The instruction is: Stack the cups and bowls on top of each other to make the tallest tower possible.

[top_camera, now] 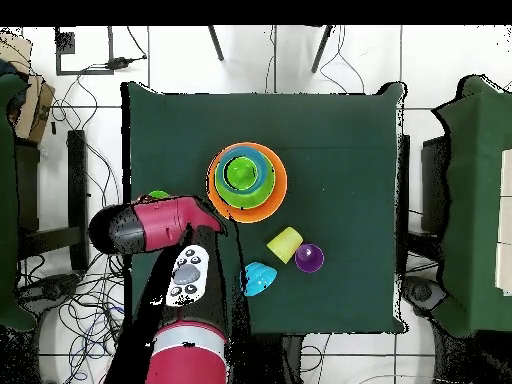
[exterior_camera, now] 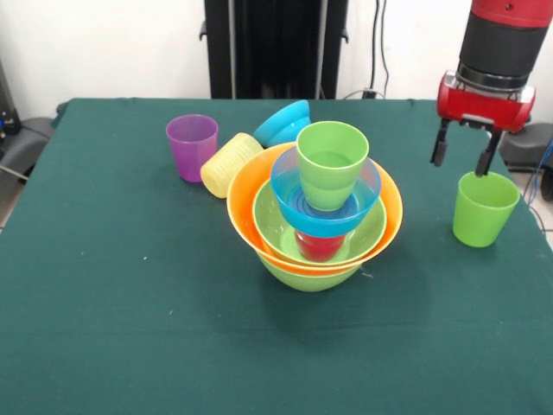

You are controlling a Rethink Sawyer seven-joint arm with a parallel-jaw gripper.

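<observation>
Green plastic, thin and light, the lone cup (exterior_camera: 485,208) is standing upright near the table's (exterior_camera: 130,328) edge, apart from the tower (exterior_camera: 315,207). The gripper (exterior_camera: 465,147) is hovering above, fingers spread; I'd pinch the slippery rim.

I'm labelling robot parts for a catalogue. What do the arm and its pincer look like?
The arm is a thick round tube, red above a black band, with a silver ring over a red wrist block. The pincer has two thin black fingers. From overhead, a grey panel with dark buttons shows.
</observation>
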